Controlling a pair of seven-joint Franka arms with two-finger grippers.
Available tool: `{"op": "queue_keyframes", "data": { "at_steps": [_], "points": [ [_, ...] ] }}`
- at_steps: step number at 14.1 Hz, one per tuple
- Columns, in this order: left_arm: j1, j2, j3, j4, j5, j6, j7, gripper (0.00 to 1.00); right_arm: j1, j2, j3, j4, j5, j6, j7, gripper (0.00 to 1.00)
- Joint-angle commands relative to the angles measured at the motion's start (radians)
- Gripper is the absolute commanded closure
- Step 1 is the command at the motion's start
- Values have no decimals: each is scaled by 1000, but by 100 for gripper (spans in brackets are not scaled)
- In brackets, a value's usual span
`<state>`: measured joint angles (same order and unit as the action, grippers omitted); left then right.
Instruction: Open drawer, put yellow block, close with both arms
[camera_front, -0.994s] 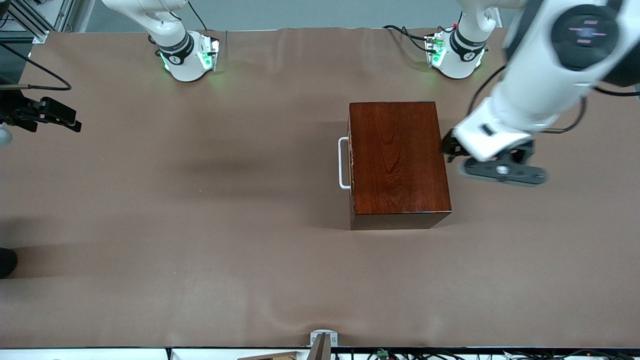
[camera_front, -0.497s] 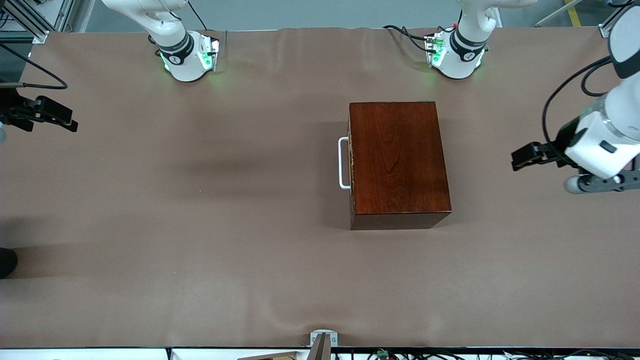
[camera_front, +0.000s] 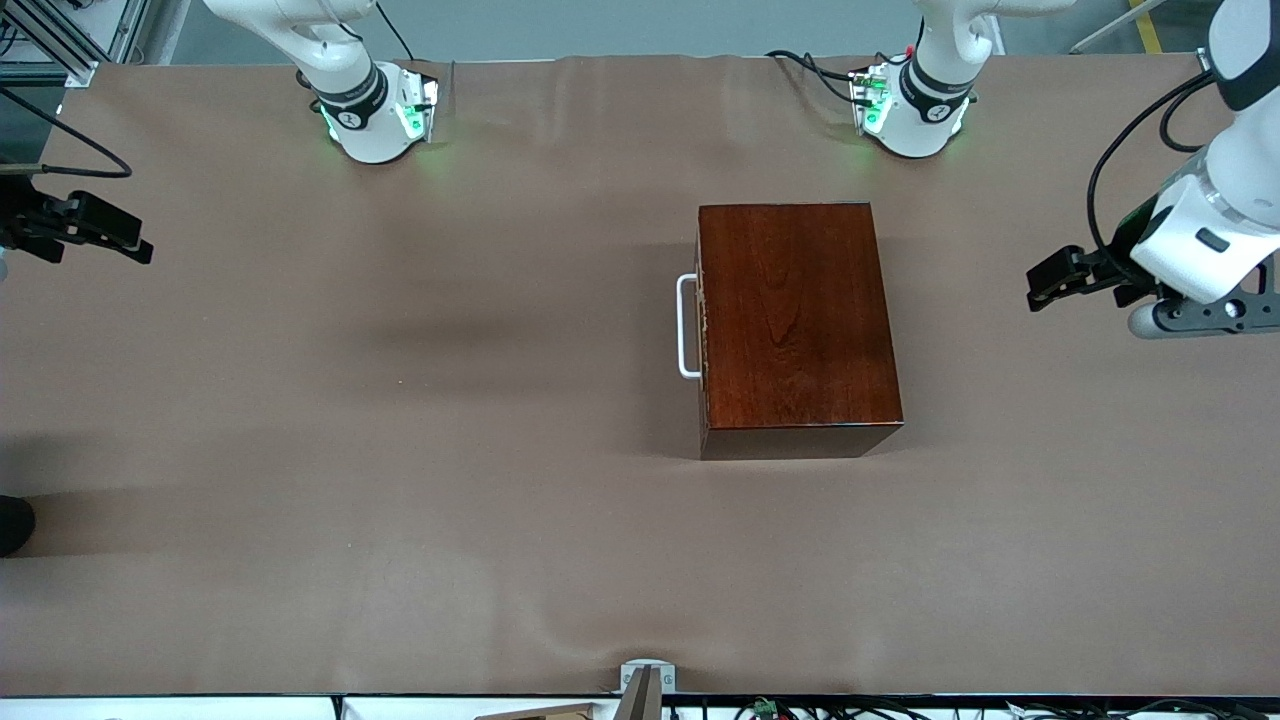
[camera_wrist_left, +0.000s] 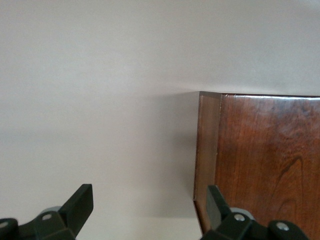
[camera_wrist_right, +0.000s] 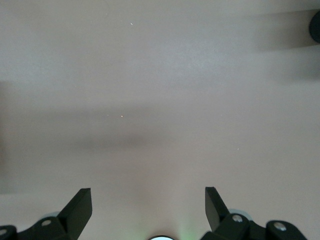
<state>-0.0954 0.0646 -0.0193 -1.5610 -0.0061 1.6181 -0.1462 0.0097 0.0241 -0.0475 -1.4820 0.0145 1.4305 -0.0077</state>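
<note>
The dark reddish-brown wooden box (camera_front: 797, 325) stands mid-table, and its corner shows in the left wrist view (camera_wrist_left: 265, 160). The drawer is shut flush in the box. Its white bar handle (camera_front: 686, 326) faces the right arm's end of the table. The yellow block is out of view. My left gripper (camera_front: 1042, 290) is open and empty over bare table, off the box toward the left arm's end; its jaws also show in the left wrist view (camera_wrist_left: 149, 210). My right gripper (camera_front: 138, 246) is open and empty over the table's edge at the right arm's end, and shows in the right wrist view (camera_wrist_right: 148, 210).
The brown cloth-covered table (camera_front: 400, 450) spreads all round the box. The arm bases (camera_front: 375, 115) (camera_front: 910, 110) stand along the top edge. A dark round thing (camera_front: 12, 522) sits at the right arm's end, and a small metal bracket (camera_front: 645, 680) at the near edge.
My left arm has swung away from beside the box toward the left arm's end of the table. My right gripper has not moved. The box has not moved.
</note>
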Motion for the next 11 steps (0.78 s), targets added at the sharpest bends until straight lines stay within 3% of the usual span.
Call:
{"op": "queue_keyframes", "data": {
  "at_steps": [1,11],
  "points": [
    [6,-26,9,-30,-25,20,30,0,-23,3,12,19,-4,-10,-9,0],
    [22,-23,10,-27,-25,22,28,0,-36,3,14,26,-1,-12,-9,0]
  ]
}}
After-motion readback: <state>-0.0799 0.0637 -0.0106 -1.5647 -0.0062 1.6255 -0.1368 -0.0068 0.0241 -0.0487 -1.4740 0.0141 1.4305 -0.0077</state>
